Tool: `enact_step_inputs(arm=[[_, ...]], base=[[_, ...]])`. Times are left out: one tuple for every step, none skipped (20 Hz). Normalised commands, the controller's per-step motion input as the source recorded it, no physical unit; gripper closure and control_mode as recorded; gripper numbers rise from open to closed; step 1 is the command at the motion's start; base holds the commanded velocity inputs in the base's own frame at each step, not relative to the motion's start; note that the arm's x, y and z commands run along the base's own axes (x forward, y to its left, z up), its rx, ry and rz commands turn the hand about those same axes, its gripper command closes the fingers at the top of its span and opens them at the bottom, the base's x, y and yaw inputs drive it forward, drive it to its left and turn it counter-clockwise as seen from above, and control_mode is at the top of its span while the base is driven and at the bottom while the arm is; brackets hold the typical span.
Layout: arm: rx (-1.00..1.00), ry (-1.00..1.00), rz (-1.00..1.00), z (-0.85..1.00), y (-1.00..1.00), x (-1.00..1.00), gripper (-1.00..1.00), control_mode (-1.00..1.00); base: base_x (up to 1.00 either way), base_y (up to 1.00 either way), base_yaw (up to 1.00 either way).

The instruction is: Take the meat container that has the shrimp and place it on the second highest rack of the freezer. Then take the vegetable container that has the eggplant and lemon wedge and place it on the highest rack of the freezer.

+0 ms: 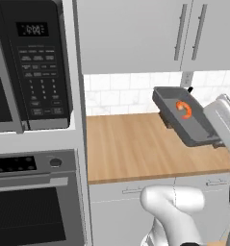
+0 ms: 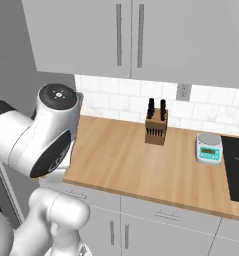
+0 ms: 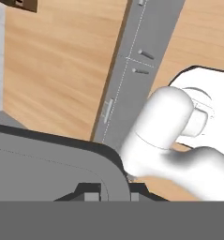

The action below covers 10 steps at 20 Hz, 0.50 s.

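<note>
Simulated kitchen: pale upper cabinets (image 1: 135,33), white tiled backsplash, long wooden counter (image 1: 135,149) over grey drawer fronts.

At far left in the left base view, a black microwave (image 1: 32,62) stacked above a black-glass oven (image 1: 32,202), both bordered by a grey upright panel at the counter's left end. Further right, lifted clear above the wood and tilted down toward the camera: the meat container (image 1: 184,117), with the shrimp (image 1: 184,109) lying near its middle. At the tray's right end, the gripper (image 3: 111,190), seen in the hand view with jaws nearly closed, pinched on the dark rim (image 3: 62,143).

For the carry: best kept level, since the present tilt could let the shrimp slide toward the low rim. Slow swing advised, wrist rolled back to flatten the tray before any turn. Thin rim grip at one end, so likely some sag or twist under quick motion.

Open room: wide bare wood beneath the tray. Edges to mind: cabinet undersides above, the wall behind, the microwave corner on the left. From the right base view, a knife block (image 2: 156,127) and a small scale (image 2: 209,148) well to the right, beside a black cooktop (image 2: 238,167). Freezer not in sight from here, so a base drive or wide turn probably needed.
</note>
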Motion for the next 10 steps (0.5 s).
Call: enact_step_inputs(arm=[[0.00, 0.20, 0.17, 0.79, 0.00, -0.31, 1.00, -1.00], [-0.02, 0.18, 0.22, 0.70, 0.00, -0.31, 1.00, -1.00], [-0.06, 0.11, 0.29, 0.53, 0.00, -0.40, 1.00, -1.00], [-0.09, 0.08, 0.32, 0.36, 0.00, -0.41, 1.00, -1.00], [-0.11, 0.03, 0.37, 0.21, 0.00, -0.41, 1.00, -1.00], [-0.13, 0.00, 0.41, 0.08, 0.00, -0.41, 1.00, -1.00], [-0.13, 0.00, 0.43, 0.00, 0.01, -0.30, 1.00, -1.00], [-0.10, 0.00, 0.44, 0.00, 0.01, -0.09, 1.00, -1.00], [-0.10, -0.01, 0.45, 0.00, 0.03, -0.01, 1.00, -1.00], [-0.10, -0.07, 0.43, 0.00, 0.04, 0.00, 1.00, -1.00]], base=[[0.00, 0.00, 0.00], [0.00, 0.00, 0.00], [0.00, 0.00, 0.00], [0.00, 0.00, 0.00], [0.00, 0.00, 0.00], [0.00, 0.00, 0.00], [0.00, 0.00, 0.00], [0.00, 0.00, 0.00], [0.00, 0.00, 0.00], [0.00, 0.00, 0.00]])
